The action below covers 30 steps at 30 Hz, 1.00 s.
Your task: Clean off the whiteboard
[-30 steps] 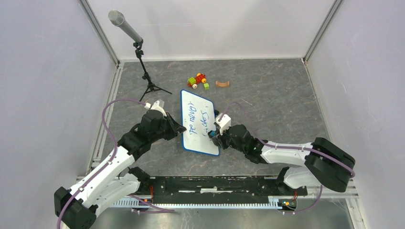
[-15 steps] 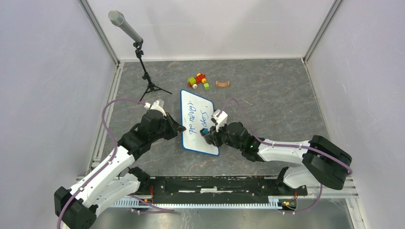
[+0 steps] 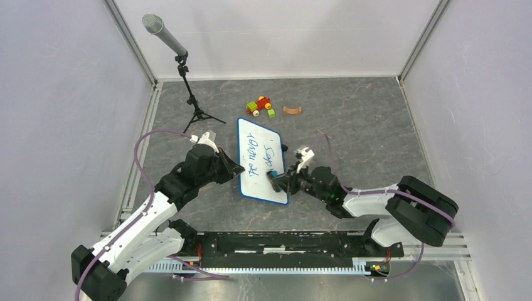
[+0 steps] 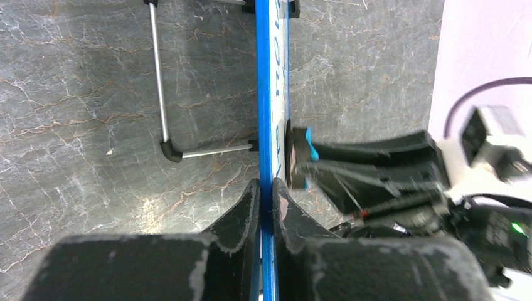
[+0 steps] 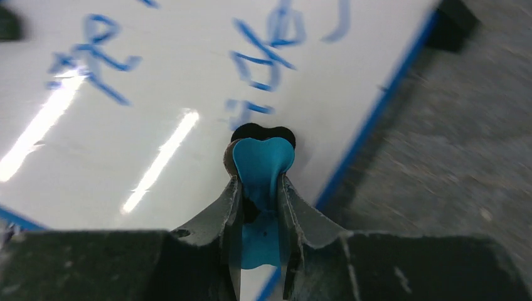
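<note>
The whiteboard (image 3: 260, 157), bearing blue writing, sits mid-table on the grey marbled table (image 3: 364, 125). The left gripper (image 4: 266, 194) pinches its edge. The right gripper (image 5: 260, 182) clamps a blue eraser (image 5: 263, 157) against its face. Pale walls (image 3: 63, 94) enclose 3 sides.

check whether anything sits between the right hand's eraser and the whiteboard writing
Nothing visible does. The right hand holds the blue eraser with its tip apparently on the whiteboard, blue writing just beyond it.
</note>
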### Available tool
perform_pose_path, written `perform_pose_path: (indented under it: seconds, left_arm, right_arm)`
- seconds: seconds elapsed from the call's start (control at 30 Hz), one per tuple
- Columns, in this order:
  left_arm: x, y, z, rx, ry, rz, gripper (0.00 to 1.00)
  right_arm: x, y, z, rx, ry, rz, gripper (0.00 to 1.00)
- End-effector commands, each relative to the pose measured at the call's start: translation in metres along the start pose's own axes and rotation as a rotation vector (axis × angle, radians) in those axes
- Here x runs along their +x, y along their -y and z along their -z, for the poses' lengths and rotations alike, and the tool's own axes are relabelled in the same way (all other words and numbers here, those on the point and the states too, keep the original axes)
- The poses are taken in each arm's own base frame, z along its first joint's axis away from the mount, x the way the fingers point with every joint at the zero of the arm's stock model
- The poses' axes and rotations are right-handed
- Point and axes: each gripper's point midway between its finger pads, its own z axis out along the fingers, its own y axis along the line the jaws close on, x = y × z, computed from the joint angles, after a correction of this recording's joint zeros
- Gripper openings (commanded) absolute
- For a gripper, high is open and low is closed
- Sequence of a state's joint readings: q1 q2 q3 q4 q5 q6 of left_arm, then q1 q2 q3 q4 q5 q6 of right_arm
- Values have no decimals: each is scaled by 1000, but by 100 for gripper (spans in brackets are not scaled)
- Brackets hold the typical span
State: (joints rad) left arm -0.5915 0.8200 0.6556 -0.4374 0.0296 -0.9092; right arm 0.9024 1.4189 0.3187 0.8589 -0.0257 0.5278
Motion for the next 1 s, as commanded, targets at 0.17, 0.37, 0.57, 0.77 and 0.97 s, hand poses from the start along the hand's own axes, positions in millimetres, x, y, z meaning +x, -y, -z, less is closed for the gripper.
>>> perform_pose_path:
  seconds: [0.17, 0.37, 0.57, 0.77, 0.97]
  left_arm:
    - [0, 24, 3, 87, -24, 8, 2]
    - [1, 24, 1, 81, -33, 5, 2]
    - [2, 21, 0, 69, -32, -2, 2]
    - [0, 15, 0, 41, -21, -16, 2]
    - [1, 11, -2, 26, -17, -15, 2]
  right_arm:
    - [-5, 0, -21, 35, -40, 35, 26]
    - [-39, -67, -49, -81, 15, 95, 26]
    - [-68, -63, -67, -39, 82, 31, 26]
    - [-29, -17, -54, 79, 34, 47, 26]
    - [-4, 36, -38, 154, -24, -78, 26]
